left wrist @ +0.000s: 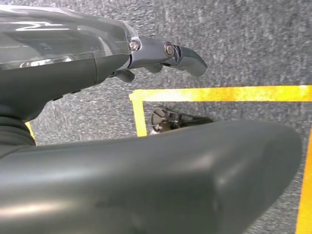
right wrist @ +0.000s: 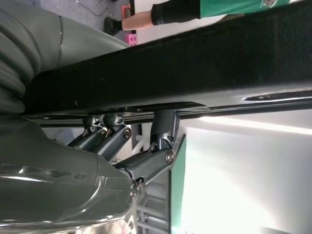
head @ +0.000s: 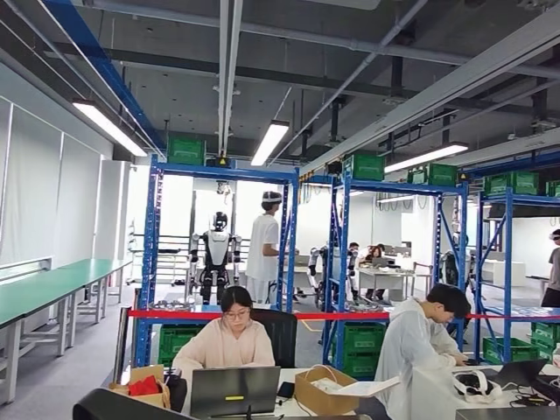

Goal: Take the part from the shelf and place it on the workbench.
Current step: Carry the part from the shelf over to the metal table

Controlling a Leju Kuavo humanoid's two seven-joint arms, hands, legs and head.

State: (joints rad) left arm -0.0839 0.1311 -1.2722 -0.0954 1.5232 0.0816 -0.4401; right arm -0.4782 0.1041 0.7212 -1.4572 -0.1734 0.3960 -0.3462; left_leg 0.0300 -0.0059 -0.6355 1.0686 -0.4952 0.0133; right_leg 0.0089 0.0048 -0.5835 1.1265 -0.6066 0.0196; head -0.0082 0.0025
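In the head view we look across a workshop: blue shelves (head: 221, 254) with green bins stand in the middle of the frame, a long green bench (head: 46, 293) runs along the left edge, and two persons sit at desks at the bottom; another humanoid robot (head: 216, 254) stands behind the shelves. We cannot pick out the part on any shelf from here, it is too far and too small, so we judge that the task is at its beginning: nothing is taken and nothing is placed. In the left wrist view the left hand (left wrist: 162, 53) hangs over a grey floor (left wrist: 239, 44) with yellow lines (left wrist: 221, 93); its fingers (left wrist: 187, 58) are stretched out in the upper middle of the frame and hold nothing. In the right wrist view the right hand (right wrist: 136, 151) has its fingers bent against a long dark surface (right wrist: 184, 73) that crosses the frame; whether it grips this we cannot tell. How the part looks we cannot say.
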